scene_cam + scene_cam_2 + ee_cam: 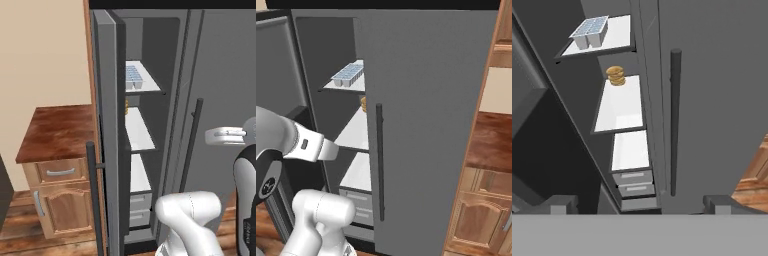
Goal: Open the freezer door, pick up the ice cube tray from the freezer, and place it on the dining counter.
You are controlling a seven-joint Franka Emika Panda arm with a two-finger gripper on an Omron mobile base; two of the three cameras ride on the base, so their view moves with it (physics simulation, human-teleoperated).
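The freezer door (pixel 106 125) stands swung open, edge-on in the left base view, its dark bar handle (pixel 92 195) facing left, away from the opening. The freezer (pixel 150 125) shows white shelves and two grey drawers (pixel 634 182). The ice cube tray (pixel 134 76) (pixel 348 74) (pixel 590 31), white with pale-blue cubes, sits on the top shelf near its front edge. My gripper (pixel 642 205) is open with nothing between its fingertips (pixel 562 204). It hangs in front of the freezer opening, below the tray and well short of it. The dining counter is out of view.
A stack of round golden-brown food (pixel 615 75) rests on the middle shelf. The plain grey door (pixel 426 125) with its dark handle (pixel 379 160) stays closed to the right. A small wood-topped cabinet (pixel 57 130) with a silver-handled drawer stands left of the open door.
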